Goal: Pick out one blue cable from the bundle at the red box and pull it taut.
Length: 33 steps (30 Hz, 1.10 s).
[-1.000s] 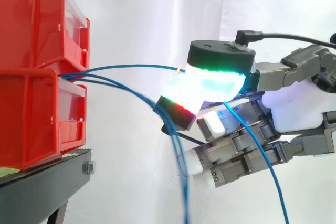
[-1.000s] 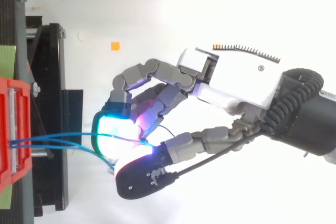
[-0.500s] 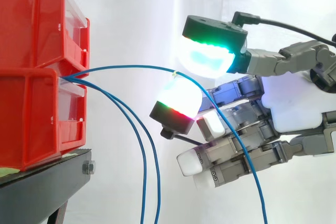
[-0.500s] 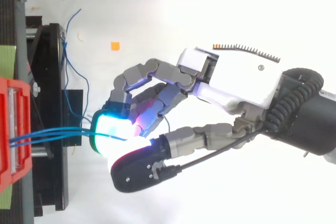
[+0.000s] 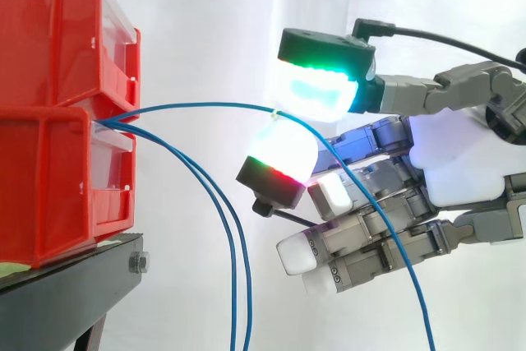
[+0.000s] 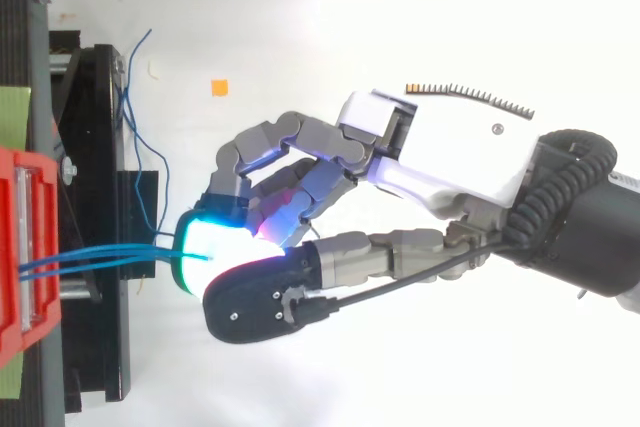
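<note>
Right of the stacked red bins (image 5: 57,113) on the black stand (image 5: 74,281), the robot hand (image 5: 460,162) has its thumb pad (image 5: 316,92) close above a fingertip (image 5: 283,150). One blue cable (image 5: 214,104) arcs from the bins' front, lies across that fingertip, then drops past the fingers. Two other blue cables (image 5: 226,236) hang slack.

Close side and overhead, bins (image 5: 49,170) shared
</note>
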### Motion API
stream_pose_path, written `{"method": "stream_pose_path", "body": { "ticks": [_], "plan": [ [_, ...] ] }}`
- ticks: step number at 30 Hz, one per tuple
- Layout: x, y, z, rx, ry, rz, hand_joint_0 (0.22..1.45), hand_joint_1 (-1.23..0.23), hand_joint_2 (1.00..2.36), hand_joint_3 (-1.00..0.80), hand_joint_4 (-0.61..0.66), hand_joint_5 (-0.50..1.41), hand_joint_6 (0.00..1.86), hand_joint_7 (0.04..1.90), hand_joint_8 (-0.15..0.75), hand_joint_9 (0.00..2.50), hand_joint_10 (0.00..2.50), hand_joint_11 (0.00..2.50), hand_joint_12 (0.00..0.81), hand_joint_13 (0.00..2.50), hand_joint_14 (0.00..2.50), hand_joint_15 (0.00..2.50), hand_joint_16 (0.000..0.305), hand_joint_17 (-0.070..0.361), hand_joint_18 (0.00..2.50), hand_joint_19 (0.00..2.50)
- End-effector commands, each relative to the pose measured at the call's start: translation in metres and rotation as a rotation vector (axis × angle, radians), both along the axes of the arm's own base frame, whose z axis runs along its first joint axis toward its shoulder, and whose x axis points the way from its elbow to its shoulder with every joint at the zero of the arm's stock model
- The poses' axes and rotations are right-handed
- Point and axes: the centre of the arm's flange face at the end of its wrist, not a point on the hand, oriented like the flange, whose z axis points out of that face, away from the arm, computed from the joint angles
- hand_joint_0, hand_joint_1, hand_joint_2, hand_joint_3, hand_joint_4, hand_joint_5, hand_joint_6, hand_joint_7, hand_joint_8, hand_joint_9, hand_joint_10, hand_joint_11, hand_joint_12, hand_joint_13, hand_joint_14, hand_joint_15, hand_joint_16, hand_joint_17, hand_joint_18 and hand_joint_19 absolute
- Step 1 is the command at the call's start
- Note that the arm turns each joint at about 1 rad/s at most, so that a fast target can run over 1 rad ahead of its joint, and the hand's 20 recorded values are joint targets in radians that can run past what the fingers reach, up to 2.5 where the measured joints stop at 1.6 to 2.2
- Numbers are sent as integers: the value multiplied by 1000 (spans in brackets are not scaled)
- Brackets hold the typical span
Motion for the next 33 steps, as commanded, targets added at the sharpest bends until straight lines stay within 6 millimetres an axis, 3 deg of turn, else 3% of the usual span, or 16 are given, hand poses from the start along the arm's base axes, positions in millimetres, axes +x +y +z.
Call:
{"method": "stream_pose_path", "body": {
  "ticks": [1,13,19,22,33],
  "plan": [
    [0,0,-1,0,2,0,596,-707,1012,-325,-1,-110,898,1029,281,1146,19,645,166,863,13,416,16,36,423,499],
    [0,0,1,0,-1,1,584,-784,1017,-166,-42,-82,904,1071,289,1181,16,613,182,888,13,405,20,46,467,481],
    [0,0,-1,1,0,0,560,-631,1004,-450,65,-106,883,1052,279,1157,17,627,172,869,14,417,19,42,430,513],
    [0,-1,1,1,-1,-3,556,-579,1002,-476,74,-109,877,1052,279,1154,20,627,173,867,15,415,19,43,424,516],
    [1,1,0,0,-1,1,575,-649,1016,-252,35,-99,882,1098,273,1144,17,611,169,862,13,412,18,40,413,510]
  ]
}}
